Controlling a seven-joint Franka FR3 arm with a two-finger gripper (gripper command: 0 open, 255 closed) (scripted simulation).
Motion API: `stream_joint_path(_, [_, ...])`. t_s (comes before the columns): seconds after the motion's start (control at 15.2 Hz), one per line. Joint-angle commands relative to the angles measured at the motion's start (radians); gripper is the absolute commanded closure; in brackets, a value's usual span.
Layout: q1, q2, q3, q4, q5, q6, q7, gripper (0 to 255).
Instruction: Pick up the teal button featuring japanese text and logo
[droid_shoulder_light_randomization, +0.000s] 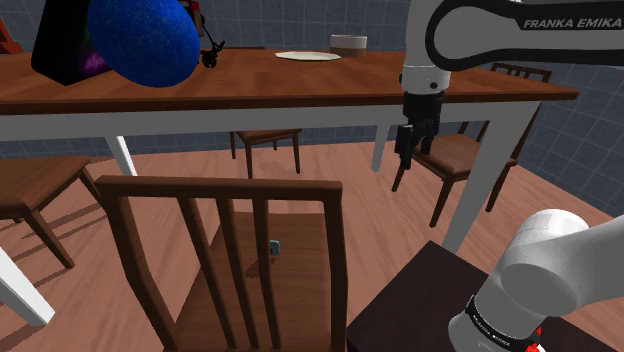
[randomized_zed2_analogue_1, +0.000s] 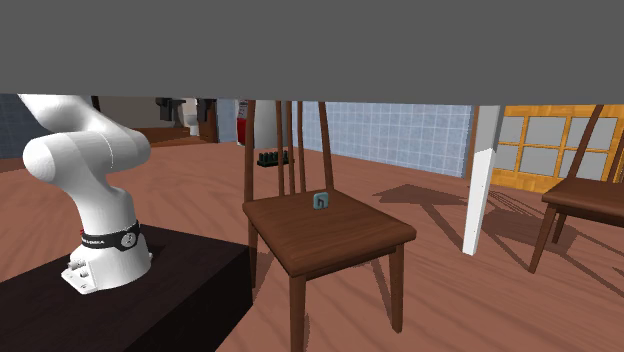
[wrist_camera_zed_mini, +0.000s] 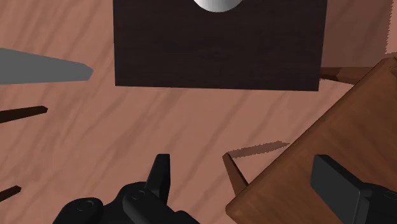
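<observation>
The gripper (droid_shoulder_light_randomization: 415, 140) is hanging fingers-down just below the front edge of the desk (droid_shoulder_light_randomization: 300, 88), over the floor. Its fingers are standing wide apart and gripping nothing. In the wrist view the gripper (wrist_camera_zed_mini: 248, 184) is looking down at the floor (wrist_camera_zed_mini: 159, 121). The dark stand (wrist_camera_zed_mini: 216, 51) is lying beyond the fingertips, and a wooden seat corner (wrist_camera_zed_mini: 331, 127) is showing under one finger (wrist_camera_zed_mini: 337, 184).

The teal button (droid_shoulder_light_randomization: 273, 247) is sitting on the seat of the near chair (droid_shoulder_light_randomization: 300, 290). In the shoulder view it is at about 8 o'clock from the gripper and well apart from it. In the second exterior view the button (randomized_zed2_analogue_1: 320, 201) is standing on the rear part of the seat, near the backrest, at about 3 o'clock from the arm (randomized_zed2_analogue_1: 100, 215).
</observation>
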Motion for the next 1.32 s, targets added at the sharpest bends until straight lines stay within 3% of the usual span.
stream_joint_path(0.0, [0.000, 0.000, 0.000, 0.000, 0.000, 0.000, 0.000, 0])
stream_joint_path(0.46, [0.032, 0.113, 0.115, -0.041, 0.100, 0.176, 0.162, 0])
stream_joint_path(0.73, [0.079, 0.211, 0.155, -0.036, 0.127, 0.282, 0.264, 0])
stream_joint_path(1.25, [0.100, 0.453, 0.269, 0.043, 0.150, 0.479, 0.443, 0])
